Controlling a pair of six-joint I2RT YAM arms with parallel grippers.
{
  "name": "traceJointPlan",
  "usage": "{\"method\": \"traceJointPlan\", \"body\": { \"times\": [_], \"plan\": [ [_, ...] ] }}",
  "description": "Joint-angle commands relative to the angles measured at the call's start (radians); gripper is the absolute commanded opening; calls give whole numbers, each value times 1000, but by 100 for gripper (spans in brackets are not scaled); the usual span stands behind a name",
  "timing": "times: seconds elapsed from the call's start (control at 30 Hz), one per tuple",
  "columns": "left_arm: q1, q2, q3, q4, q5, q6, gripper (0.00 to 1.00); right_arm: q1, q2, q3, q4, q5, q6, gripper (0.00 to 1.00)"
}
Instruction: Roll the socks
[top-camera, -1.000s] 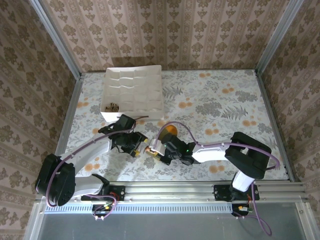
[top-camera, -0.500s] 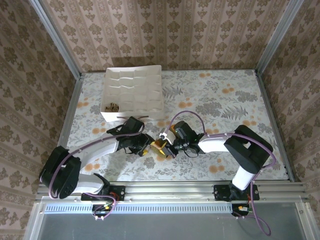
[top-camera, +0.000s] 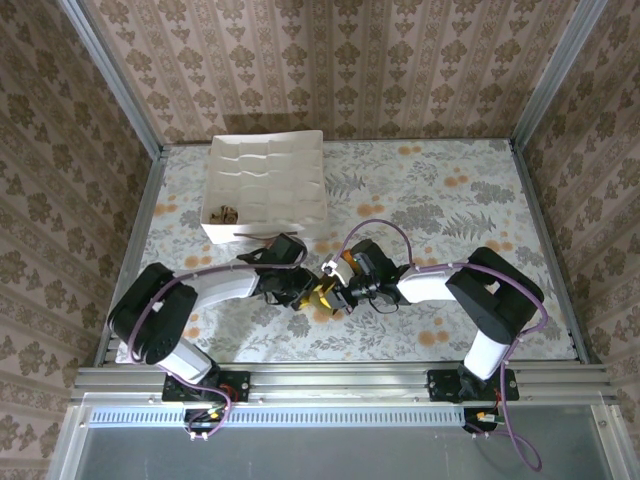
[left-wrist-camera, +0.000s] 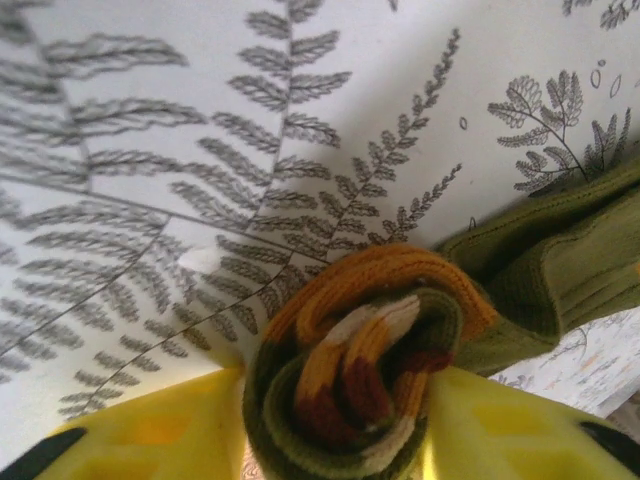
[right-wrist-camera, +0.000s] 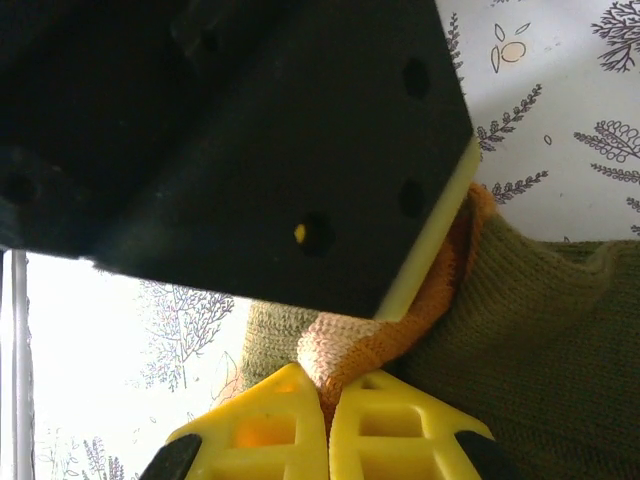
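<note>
The olive green sock (left-wrist-camera: 560, 265) lies on the fern-print table, its striped cuff end wound into a tight roll (left-wrist-camera: 360, 370) of olive, orange, brown and cream. My left gripper (left-wrist-camera: 345, 435) is shut on that roll, a yellow finger (left-wrist-camera: 150, 430) pressing each side. My right gripper (right-wrist-camera: 335, 400) is shut on an orange-and-cream fold of the same sock (right-wrist-camera: 540, 340), right under the left gripper's black body (right-wrist-camera: 230, 140). In the top view both grippers (top-camera: 305, 292) (top-camera: 338, 290) meet over the sock (top-camera: 322, 294). A small tan-brown bundle (top-camera: 222, 213), probably the argyle sock, sits in the tray.
The white gridded tray (top-camera: 268, 185) stands at the back left, its near edge close behind the left arm. Patterned walls and metal rails enclose the table (top-camera: 450, 200). Open tabletop stretches to the right and back.
The left gripper has moved right to meet the right gripper, which shifted slightly right. The sock between them is now bunched into a roll, its orange end only partly covered.
</note>
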Motion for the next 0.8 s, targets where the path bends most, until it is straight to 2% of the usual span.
{"method": "traceJointPlan", "body": {
  "times": [0.0, 0.07, 0.1, 0.13, 0.2, 0.27, 0.37, 0.47, 0.57, 0.77],
  "plan": [
    [-24, 68, -25, -75, 27, 6, 28, -4, 71, -37, -205, 89, -5, 0],
    [-16, 63, -53, -120, 14, -19, 6, 0, 69, -19, -222, 102, -36, 0],
    [-10, 50, -67, -152, 2, -34, 0, 5, 61, -10, -232, 112, -56, 0],
    [0, 29, -86, -191, -16, -49, 0, 17, 44, -1, -237, 129, -88, 1],
    [18, -35, -113, -282, -66, -76, 0, 54, -17, 0, -226, 175, -160, 14],
    [29, -119, -116, -422, -141, -108, 0, 134, -131, -25, -188, 302, -257, 31],
    [28, -198, -94, -568, -204, -145, 0, 272, -276, -57, -152, 516, -329, 44],
    [22, -200, -80, -605, -190, -176, 0, 414, -323, -64, -141, 678, -319, 47],
    [9, -165, -55, -612, -167, -206, 0, 529, -291, -51, -106, 794, -310, 49],
    [8, -59, 29, -623, -128, -157, 0, 644, -118, 42, -68, 953, -314, 50]
  ]
}}
